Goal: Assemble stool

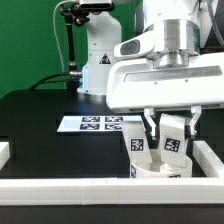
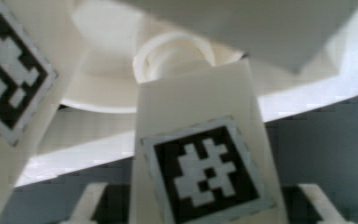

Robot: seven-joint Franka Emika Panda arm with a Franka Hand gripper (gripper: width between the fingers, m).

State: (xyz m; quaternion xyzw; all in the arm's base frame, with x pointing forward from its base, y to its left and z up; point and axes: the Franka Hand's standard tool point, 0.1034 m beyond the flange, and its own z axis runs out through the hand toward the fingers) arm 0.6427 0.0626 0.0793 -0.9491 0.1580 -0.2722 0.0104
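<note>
Exterior view: gripper (image 1: 171, 128) pinches a tagged stool leg (image 1: 172, 140) upright over the round seat (image 1: 160, 170), near the border rail (image 1: 100, 189). A second leg (image 1: 135, 141) stands in the seat. Marker board (image 1: 92, 124) lies behind on the table.

Wrist view: fingers clamp the leg (image 2: 197, 140); the seat (image 2: 114, 80) lies behind it.

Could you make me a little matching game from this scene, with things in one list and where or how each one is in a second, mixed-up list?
Things:
1. marker board
2. gripper
3. seat
4. leg without the gripper

Places or states:
A. standing on the seat, towards the exterior view's left
B. lying flat on the black table, left of the stool in the exterior view
C. shut on a tagged leg
D. round white disc under the legs, by the white rails

Pairs: 1-B, 2-C, 3-D, 4-A
</note>
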